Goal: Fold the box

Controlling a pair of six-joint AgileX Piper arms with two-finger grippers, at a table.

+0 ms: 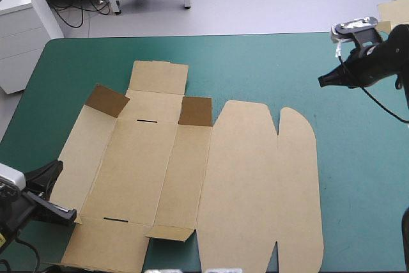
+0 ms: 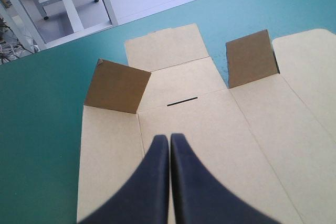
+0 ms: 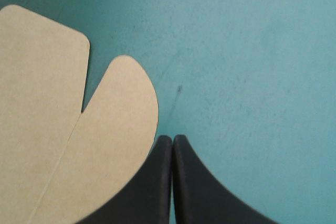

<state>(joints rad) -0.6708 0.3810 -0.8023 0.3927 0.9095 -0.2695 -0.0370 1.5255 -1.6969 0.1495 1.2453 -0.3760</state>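
High view, box spread under clenched left hand; right hand clenched beside it

The box runs past the high view's bottom edge — its near flaps cut off; the right wrist view catches only its rounded flaps.

From above and behind, the high view takes in most of the table. The left wrist view slants forward along the left gripper, over the box ahead. The right wrist view, closer, faces down past the right gripper. All share the box.
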